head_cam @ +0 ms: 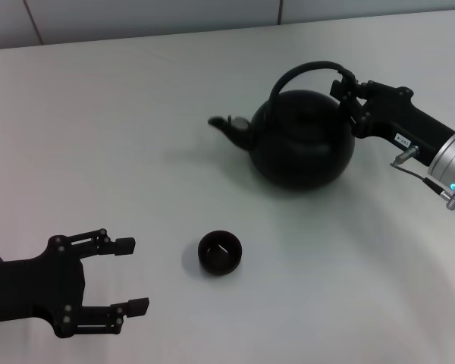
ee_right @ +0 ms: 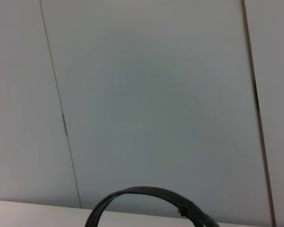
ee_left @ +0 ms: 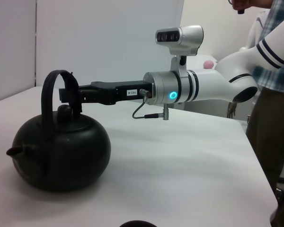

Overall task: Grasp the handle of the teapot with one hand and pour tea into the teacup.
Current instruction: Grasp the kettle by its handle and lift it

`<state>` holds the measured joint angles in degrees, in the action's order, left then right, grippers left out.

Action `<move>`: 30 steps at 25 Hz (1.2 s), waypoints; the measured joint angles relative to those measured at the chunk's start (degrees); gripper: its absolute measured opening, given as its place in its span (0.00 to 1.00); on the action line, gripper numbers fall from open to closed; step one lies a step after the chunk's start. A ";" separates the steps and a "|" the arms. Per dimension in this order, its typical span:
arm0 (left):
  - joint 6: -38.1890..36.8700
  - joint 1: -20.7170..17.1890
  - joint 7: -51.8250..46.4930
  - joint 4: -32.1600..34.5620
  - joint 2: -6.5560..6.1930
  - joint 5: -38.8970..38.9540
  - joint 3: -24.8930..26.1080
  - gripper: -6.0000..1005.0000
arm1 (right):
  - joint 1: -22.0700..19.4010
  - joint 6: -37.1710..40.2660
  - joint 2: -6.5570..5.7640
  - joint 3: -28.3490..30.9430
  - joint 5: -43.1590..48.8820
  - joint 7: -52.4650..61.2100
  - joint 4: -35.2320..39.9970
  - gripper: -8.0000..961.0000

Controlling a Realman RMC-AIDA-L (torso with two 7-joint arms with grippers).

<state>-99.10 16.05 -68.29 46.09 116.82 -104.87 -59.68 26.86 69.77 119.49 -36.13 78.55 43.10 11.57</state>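
White table (head_cam: pixel 98 136), right hand (head_cam: pixel 347 92) closing on teapot (head_cam: pixel 302 140) handle (head_cam: pixel 303 72)

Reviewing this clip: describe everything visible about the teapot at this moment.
The teapot is large, round and matte black, with a short curved spout pointing toward the robot's left, a knobbed lid and an arched handle. It sits upright on the white table, beyond the teacup. The right gripper is at the handle's right end, closing on it. The left gripper is open, well away.
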 joint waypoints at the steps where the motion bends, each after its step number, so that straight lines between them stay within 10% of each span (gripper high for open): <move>1: -0.01 -0.09 0.00 0.03 -0.01 0.01 0.00 0.83 | -0.02 0.08 -0.03 0.03 -0.02 -0.02 -0.38 0.21; 30: -0.09 -0.24 0.00 -0.05 -0.19 -0.68 0.00 0.83 | -5.53 9.56 -0.43 -0.61 0.66 0.18 6.00 0.12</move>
<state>-99.19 15.81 -68.29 46.04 116.63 -105.54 -59.67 21.32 79.32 119.06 -36.74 79.21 43.28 17.57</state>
